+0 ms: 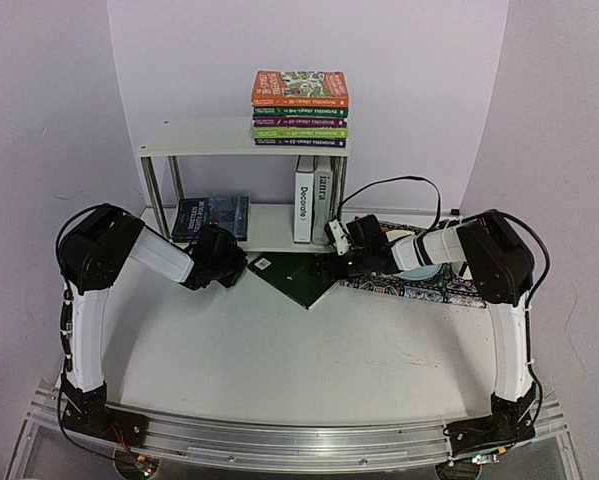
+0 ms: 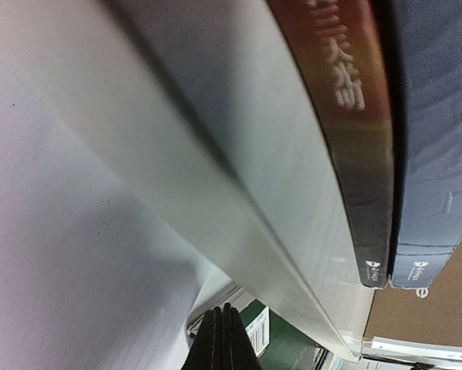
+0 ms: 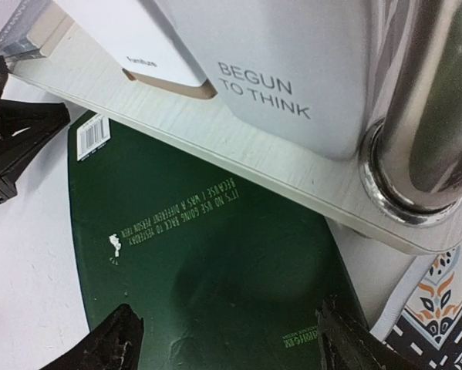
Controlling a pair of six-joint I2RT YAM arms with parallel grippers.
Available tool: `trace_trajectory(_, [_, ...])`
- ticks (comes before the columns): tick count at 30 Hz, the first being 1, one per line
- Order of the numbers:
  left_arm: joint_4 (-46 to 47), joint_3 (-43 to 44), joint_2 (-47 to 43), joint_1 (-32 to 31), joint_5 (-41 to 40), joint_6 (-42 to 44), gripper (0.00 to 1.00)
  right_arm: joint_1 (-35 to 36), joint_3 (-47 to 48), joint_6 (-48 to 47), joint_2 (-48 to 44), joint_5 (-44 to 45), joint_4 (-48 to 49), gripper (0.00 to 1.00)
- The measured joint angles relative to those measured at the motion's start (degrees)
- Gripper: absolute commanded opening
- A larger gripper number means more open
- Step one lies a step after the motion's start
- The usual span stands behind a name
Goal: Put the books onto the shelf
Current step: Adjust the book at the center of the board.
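A dark green book (image 1: 294, 275) lies flat on the table, its far edge tucked under the lower board of the white shelf (image 1: 204, 135). My right gripper (image 1: 341, 262) hovers open over its right part; in the right wrist view both fingertips (image 3: 115, 339) stand wide apart above the green cover (image 3: 207, 254), holding nothing. My left gripper (image 1: 224, 262) is shut and empty at the book's left corner, its closed fingers (image 2: 223, 339) next to the barcode. Several colourful books (image 1: 299, 105) are stacked on the top board. Two upright books (image 1: 314, 200) and flat dark books (image 1: 211, 217) sit on the lower board.
A black patterned mat (image 1: 419, 285) lies on the table at the right, under my right arm. A chrome shelf leg (image 3: 427, 116) stands close to my right gripper. The lower board's front edge (image 3: 215, 131) overhangs the green book.
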Motion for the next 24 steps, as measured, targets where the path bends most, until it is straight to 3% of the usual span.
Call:
trace_trajectory(10, [0.4,-0.2,0.0,0.0,0.1,0.1,0.0,-0.3,-2.1,-1.0,-0.7,2.6,2.7,0.85])
trace_trajectory(24, [1.6,-0.9,0.0,0.0,0.6,0.5,0.0,-0.9,0.3,-6.4,-0.2,3.7,-2.5,0.84])
